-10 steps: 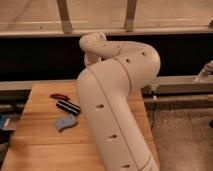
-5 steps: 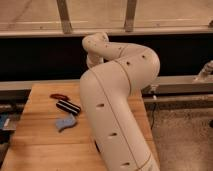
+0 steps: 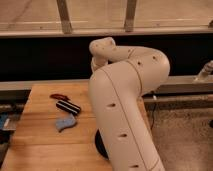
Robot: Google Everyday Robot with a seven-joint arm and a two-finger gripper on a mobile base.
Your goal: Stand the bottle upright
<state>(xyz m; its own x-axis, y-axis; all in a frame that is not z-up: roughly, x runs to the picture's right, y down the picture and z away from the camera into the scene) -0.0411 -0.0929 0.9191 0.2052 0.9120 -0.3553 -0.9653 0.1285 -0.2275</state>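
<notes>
The white bottle does not show; it is hidden or out of view. My white arm (image 3: 125,105) rises from the bottom of the view, bends at the right and folds back to its wrist end (image 3: 102,50) above the far edge of the wooden table (image 3: 40,145). My gripper is hidden behind the arm, so it is not in view.
On the table's left half lie a black bar with white stripes (image 3: 68,106), a flat blue piece (image 3: 65,122) and a small red object (image 3: 59,96). A dark round shape (image 3: 100,145) sits under the arm. A dark wall and a rail run behind the table.
The arm's elbow and wrist end have shifted a little to the right. The things on the table have not moved.
</notes>
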